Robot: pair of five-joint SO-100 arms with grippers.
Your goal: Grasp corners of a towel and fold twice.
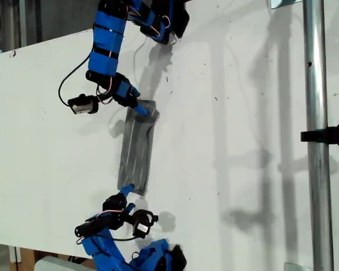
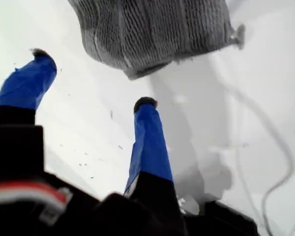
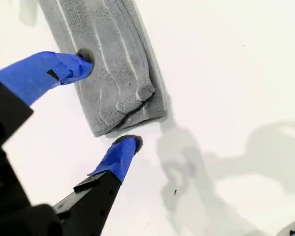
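Second gripper (image 3: pixel 110 101): mine, jaws spread around one short end of the towel (image 3: pixel 113 73), pinching nothing
First gripper (image 2: pixel 91 81): mine, spread, just short of the towel's other end
Towel: folded narrow strip on the white table (image 1: pixel 243 113), between both grippers
Handling: soft, light, limp; take the layered end corners
Hidden: layer count unclear

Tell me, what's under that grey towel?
The towel lies folded in a narrow strip on the white table. At its end, layers of cloth show stacked on one another. Whatever lies beneath the bottom layer is covered, so I cannot see it.
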